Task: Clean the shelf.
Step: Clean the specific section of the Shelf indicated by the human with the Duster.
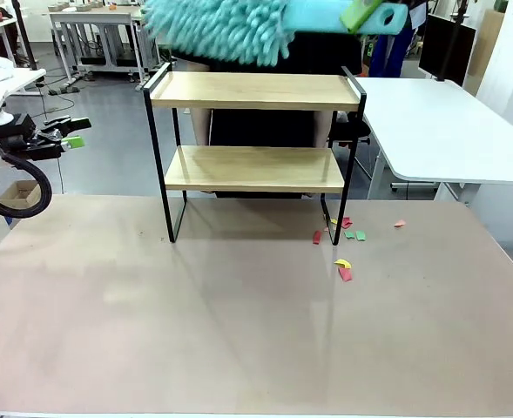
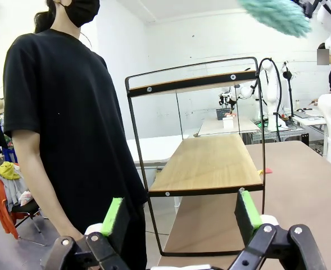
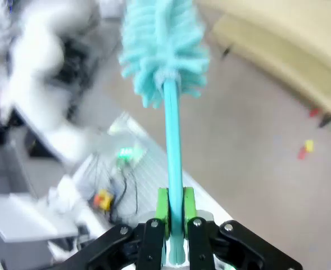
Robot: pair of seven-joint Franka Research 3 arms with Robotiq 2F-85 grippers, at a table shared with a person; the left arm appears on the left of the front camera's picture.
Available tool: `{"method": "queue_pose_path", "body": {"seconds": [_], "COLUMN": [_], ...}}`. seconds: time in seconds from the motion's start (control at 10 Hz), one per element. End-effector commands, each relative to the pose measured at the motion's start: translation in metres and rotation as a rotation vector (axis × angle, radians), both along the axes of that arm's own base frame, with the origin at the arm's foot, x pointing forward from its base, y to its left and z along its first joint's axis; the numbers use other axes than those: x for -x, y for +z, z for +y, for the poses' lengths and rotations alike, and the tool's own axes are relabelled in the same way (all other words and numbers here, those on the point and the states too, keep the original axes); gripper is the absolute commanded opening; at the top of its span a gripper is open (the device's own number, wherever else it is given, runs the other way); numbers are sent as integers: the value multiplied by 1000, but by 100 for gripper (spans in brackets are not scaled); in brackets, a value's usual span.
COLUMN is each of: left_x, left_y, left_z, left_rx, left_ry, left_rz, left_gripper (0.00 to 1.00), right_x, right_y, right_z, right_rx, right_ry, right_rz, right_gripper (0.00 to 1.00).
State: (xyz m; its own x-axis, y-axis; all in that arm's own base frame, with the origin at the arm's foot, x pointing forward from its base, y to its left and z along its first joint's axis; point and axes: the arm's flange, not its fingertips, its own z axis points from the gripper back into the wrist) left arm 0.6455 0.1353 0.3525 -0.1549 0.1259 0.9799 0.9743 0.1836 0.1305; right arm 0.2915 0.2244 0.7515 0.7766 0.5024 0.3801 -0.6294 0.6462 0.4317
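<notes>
The shelf (image 1: 254, 144) stands upright on the brown desk (image 1: 239, 340), toward its far edge and about midway across. Both of its wooden boards are bare. In the front view, a fluffy teal duster (image 1: 226, 30) hangs just above the left half of the top board. The left wrist view shows its head clear of the frame rather than resting on it. The right tool (image 3: 175, 219) is clenched on the duster's teal handle, with the green pads pressed to either side of the stem. It holds the duster from the upper right, above the shelf's right end rail. The left tool (image 2: 182, 211) is released, its fingers spread wide with nothing between them. It hovers off the desk's left side, well apart from the shelf and pointing toward its open end. A handful of small paper scraps (image 1: 344, 268) in red, green and yellow lies on the desk near the shelf's front right leg, some just beside the leg and a few nearer the robot. A person (image 2: 69, 112) in a black shirt stands close behind the shelf at the far side of the desk, one arm hanging down.
</notes>
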Motion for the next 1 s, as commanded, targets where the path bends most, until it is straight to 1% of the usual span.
{"method": "queue_pose_path", "body": {"seconds": [0.0,0.2,0.3,0.5,0.7,0.9], "left_x": [2,2,2,2,2,2], "left_y": [2,2,2,2,2,2], "left_z": [0,0,0,0,0,0], "left_rx": [2,2,2,2,2,2], "left_ry": [3,3,3,3,3,3], "left_rz": [-8,-8,-8,-8,-8,-8], "left_gripper": [100,100,100,100,100,100], "right_x": [-2,1,2,10,20,34], "right_y": [-13,-44,-57,-87,-126,-156], "right_z": [-10,-22,-36,-68,-101,-123], "right_rx": [122,282,309,354,379,353], "right_ry": [192,261,277,274,275,275], "right_rz": [93,218,262,331,402,415], "right_gripper": [13,13,13,13,13,13]}}
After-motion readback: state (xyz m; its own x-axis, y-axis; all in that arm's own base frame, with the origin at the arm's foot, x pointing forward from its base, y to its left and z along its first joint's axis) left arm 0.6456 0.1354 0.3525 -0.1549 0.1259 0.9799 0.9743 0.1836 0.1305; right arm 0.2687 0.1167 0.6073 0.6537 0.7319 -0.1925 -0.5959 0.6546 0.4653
